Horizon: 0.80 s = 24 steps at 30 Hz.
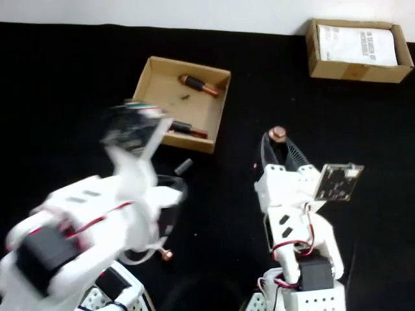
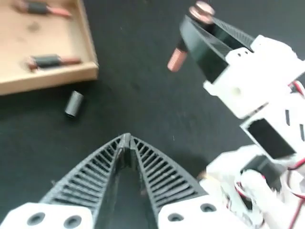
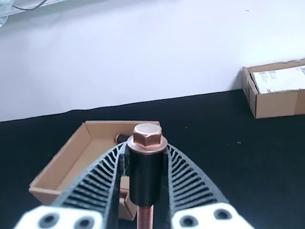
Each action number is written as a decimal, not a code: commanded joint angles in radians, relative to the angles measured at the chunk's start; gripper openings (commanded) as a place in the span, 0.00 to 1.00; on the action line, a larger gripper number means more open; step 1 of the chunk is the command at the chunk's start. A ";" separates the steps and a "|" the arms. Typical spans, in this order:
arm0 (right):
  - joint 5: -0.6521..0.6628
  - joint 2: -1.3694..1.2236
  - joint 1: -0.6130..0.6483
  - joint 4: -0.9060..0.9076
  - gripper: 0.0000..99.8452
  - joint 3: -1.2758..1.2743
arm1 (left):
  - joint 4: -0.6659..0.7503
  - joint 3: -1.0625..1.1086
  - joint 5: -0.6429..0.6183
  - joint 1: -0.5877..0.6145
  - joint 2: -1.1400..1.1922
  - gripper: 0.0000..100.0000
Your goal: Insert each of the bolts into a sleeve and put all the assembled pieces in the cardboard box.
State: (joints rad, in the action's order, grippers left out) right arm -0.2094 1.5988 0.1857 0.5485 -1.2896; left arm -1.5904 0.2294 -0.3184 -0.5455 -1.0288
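Right pincer (image 3: pixel 146 155) clamped on a sleeved bolt (image 3: pixel 147 135), held near the cardboard box (image 1: pixel 162 91).
Carry it over the box's bare floor and release low (two assemblies (image 1: pixel 199 86) already lie inside); left pincer (image 2: pixel 127 143), tips together, hovers near a loose sleeve (image 2: pixel 74 103) on the bench (image 2: pixel 143 95).

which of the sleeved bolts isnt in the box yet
The sleeved bolt held in the right gripper, jaws shut on it, copper head on top. The other two lie flat inside the cardboard box.
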 commanded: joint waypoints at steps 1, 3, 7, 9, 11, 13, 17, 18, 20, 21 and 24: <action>-0.005 -0.199 -0.008 -0.079 0.01 0.194 | 0.066 0.077 0.000 0.183 -0.085 0.01; 0.000 -0.337 -0.007 -0.104 0.01 0.282 | 0.115 0.176 0.000 0.305 -0.148 0.01; 0.083 -0.662 0.042 -0.116 0.01 0.481 | 0.216 0.460 0.000 0.476 -0.292 0.01; 0.155 -0.831 0.082 -0.116 0.01 0.588 | 0.273 0.642 0.000 0.545 -0.381 0.01; 0.227 -1.001 0.113 -0.125 0.01 0.691 | 0.379 0.829 0.000 0.634 -0.478 0.01; 0.293 -1.156 0.140 -0.137 0.01 0.800 | 0.514 1.021 -0.006 0.731 -0.578 0.01; 0.413 -1.406 0.188 -0.134 0.01 1.013 | 0.726 1.337 -0.008 0.878 -0.777 0.01; 0.437 -1.457 0.200 -0.133 0.01 1.055 | 0.749 1.385 -0.008 0.905 -0.805 0.01; 0.499 -1.549 0.223 -0.133 0.01 1.130 | 0.779 1.425 -0.009 0.946 -0.794 0.01; 0.532 -1.596 0.236 -0.134 0.01 1.161 | 0.792 1.442 -0.009 0.957 -0.783 0.01; 0.641 -1.736 0.268 -0.136 0.01 1.245 | 0.807 1.468 -0.009 0.969 -0.768 0.01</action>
State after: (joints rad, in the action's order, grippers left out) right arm 0.3414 -0.0460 0.4189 0.4411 -0.1757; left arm -0.8186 1.6747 -0.3199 0.4012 -1.7960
